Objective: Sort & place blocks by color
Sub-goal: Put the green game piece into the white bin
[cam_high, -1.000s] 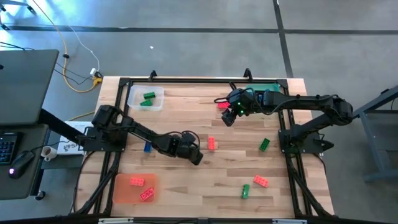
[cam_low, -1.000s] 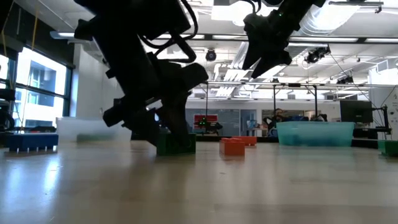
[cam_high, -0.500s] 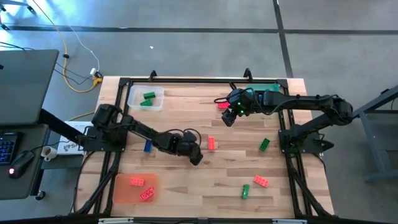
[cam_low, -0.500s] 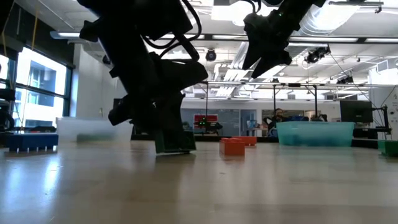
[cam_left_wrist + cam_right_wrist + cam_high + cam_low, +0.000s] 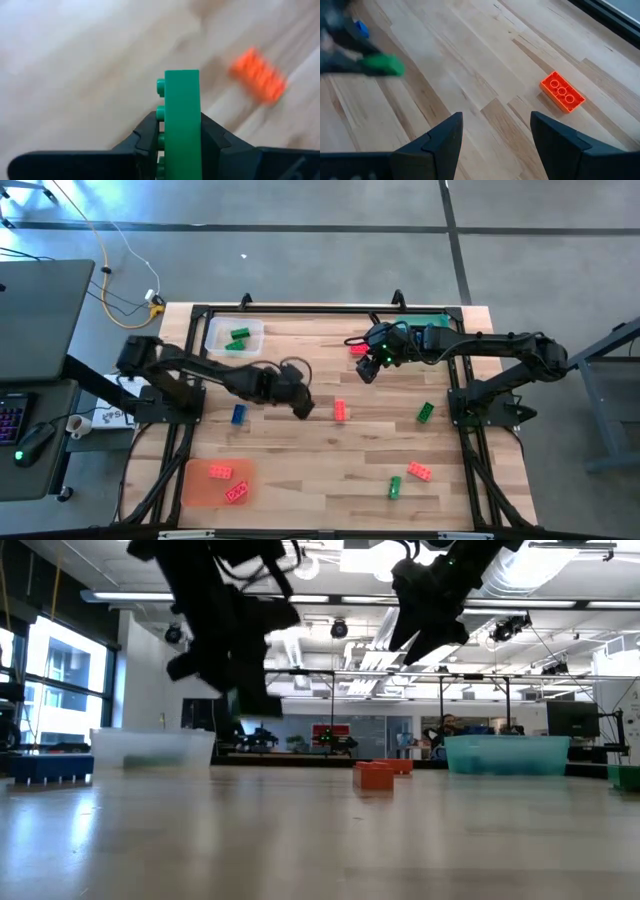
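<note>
Above mid-table, left gripper [image 5: 182, 135] clamped a green block [image 5: 182, 125], clear of the wood. Right gripper [image 5: 495, 135] hung open near the far edge. Four blocks sat in trays [image 5: 212, 338]; about six lay loose, unsorted.

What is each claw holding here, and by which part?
The left claw is shut on a green studded plastic brick, pinching its two broad sides, lifted off the table. The right claw is open and holds nothing.
</note>
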You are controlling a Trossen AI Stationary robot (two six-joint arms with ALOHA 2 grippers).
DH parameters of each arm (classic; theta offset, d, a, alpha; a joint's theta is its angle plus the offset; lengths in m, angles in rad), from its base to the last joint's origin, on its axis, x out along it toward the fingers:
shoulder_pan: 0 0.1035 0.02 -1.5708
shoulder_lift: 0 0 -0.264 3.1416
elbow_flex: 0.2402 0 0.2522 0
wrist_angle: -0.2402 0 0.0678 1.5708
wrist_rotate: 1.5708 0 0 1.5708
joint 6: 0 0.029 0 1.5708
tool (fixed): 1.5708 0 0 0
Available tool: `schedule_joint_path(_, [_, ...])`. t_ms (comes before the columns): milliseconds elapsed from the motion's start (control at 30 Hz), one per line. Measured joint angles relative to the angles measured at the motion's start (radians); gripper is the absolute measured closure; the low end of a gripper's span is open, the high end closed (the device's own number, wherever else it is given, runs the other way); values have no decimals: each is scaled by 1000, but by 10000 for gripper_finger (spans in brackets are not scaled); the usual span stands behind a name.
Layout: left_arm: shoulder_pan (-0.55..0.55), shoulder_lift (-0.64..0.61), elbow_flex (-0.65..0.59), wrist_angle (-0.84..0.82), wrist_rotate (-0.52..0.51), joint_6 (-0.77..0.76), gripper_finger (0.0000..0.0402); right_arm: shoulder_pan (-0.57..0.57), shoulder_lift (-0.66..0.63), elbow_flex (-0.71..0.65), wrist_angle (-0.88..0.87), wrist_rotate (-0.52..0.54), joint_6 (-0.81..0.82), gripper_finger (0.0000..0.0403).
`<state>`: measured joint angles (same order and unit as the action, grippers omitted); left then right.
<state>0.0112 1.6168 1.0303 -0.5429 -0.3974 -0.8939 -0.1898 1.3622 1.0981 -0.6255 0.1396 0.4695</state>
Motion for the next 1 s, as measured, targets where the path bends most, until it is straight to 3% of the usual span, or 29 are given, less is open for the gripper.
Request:
schedule_joint_path(500, [302,-337,-4,-329,-108,183,337,-77,0,0,81,18,-42,182])
schedule_joint_path(1000, [672,-357,-17,-410,-16,500,337,-220,0,0,155,18,-21,182])
